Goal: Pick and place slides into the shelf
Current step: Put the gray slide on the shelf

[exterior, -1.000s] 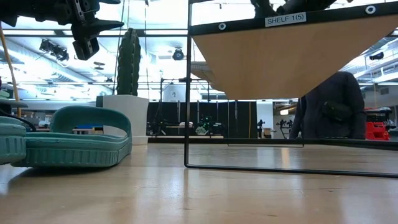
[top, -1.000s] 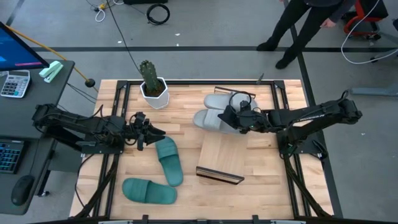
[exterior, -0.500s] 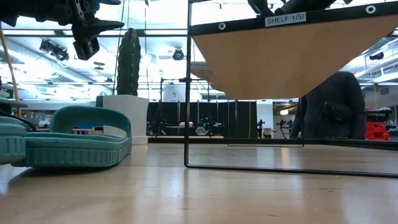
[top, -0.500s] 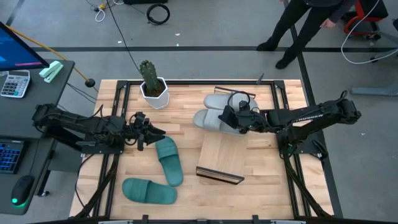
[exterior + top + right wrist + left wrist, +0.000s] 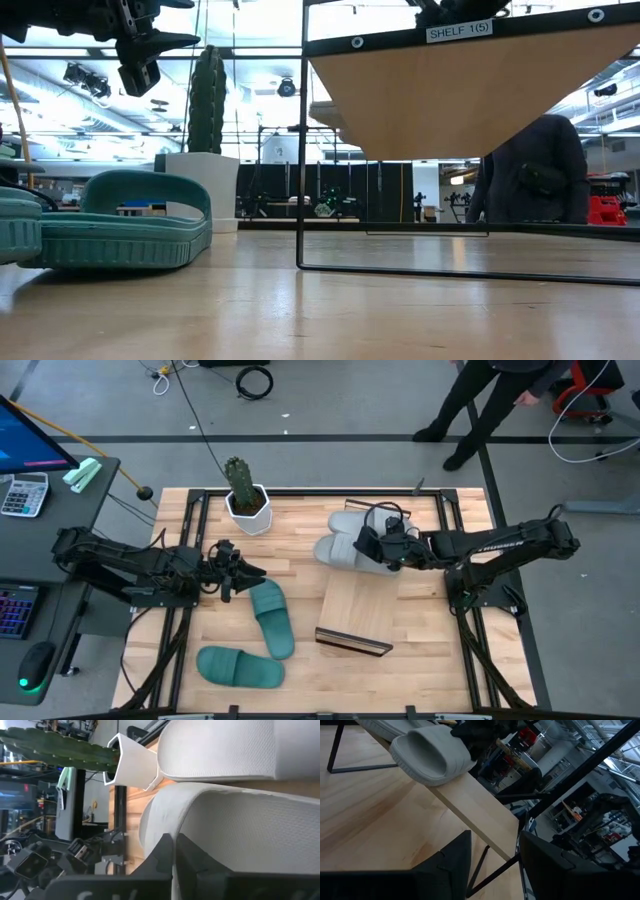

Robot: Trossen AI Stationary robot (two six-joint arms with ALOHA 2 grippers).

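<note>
A: Left side? 
B: The left gripper (image 5: 237, 575) waits spread and empty by the teal slides (image 5: 272, 618) near the worktop's left edge.

A: Right? 
B: The right gripper (image 5: 366, 546) pinches a grey slide (image 5: 338, 550), probably for the shelf (image 5: 360, 612).

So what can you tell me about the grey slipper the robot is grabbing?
The grey slide is a soft-looking, light grey sandal with a wide strap and a finely dimpled surface. It lies on the raised wooden shelf, with the second grey slide right beside it. The right gripper is shut on its strap. From the left wrist view its rounded end pokes out past the shelf's edge.
</note>
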